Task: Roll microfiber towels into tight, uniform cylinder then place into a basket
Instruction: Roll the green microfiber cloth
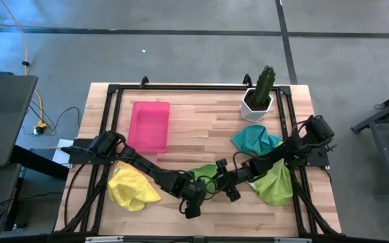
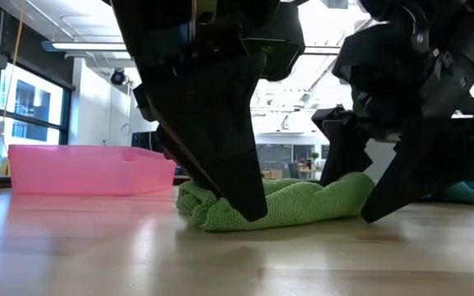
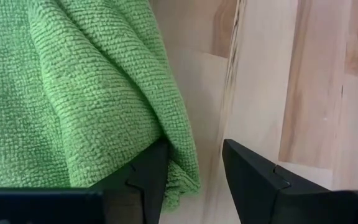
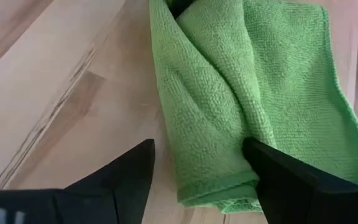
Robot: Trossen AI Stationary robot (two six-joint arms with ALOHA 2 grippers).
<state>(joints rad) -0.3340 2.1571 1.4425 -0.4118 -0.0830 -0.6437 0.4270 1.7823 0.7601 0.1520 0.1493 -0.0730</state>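
Both arms reach inward, grippers low and near each other at the table's front middle.
The left gripper [image 3: 191,171] has its fingers parted, one fingertip [image 3: 148,174] against cloth. The right gripper [image 4: 197,165] is spread wide, its fingers [image 4: 284,171] tilted down toward the tabletop.

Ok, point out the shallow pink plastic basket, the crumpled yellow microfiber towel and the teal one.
Shallow pink plastic basket [image 1: 148,126]: high view, bare floor.
Crumpled yellow microfiber towel [image 1: 131,188]: high view, middle.
Teal microfiber towel [image 1: 254,140]: high view, middle.
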